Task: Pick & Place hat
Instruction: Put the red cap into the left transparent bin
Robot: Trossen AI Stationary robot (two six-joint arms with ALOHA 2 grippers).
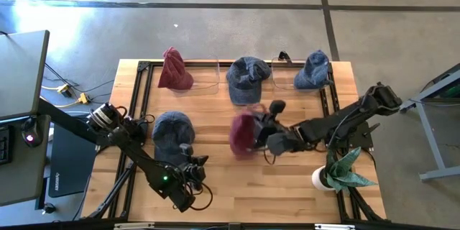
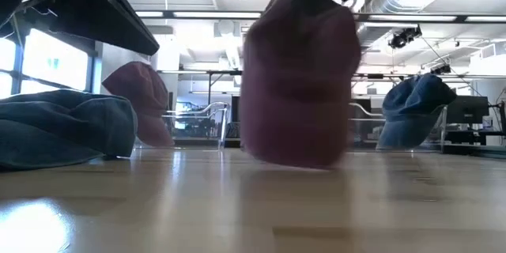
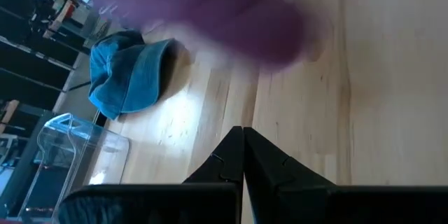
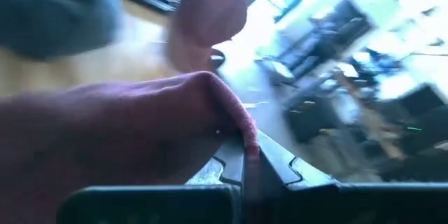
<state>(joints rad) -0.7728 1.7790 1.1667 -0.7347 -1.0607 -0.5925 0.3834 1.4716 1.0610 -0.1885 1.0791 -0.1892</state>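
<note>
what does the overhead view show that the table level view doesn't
Only the overhead view shows both arms, the left pincer held shut above the table by the front-left blue hat, the right pincer gripping the maroon hat, the middle blue hat at the back, and a potted plant. Only the table-level view shows the room behind. Both share the held maroon hat, the second maroon hat and two blue hats.

tabletop [image 1: 215, 194]: pale wood planks, smooth, soft sheen | maroon hat [image 1: 243, 134]: matt cloth, pinched in the right hand [image 1: 267, 141] | blue hats [image 1: 173, 134]: faded denim-like cloth, matt | stands [image 1: 208, 79]: clear glossy plastic | frame [image 1: 138, 93]: black matt metal
</note>
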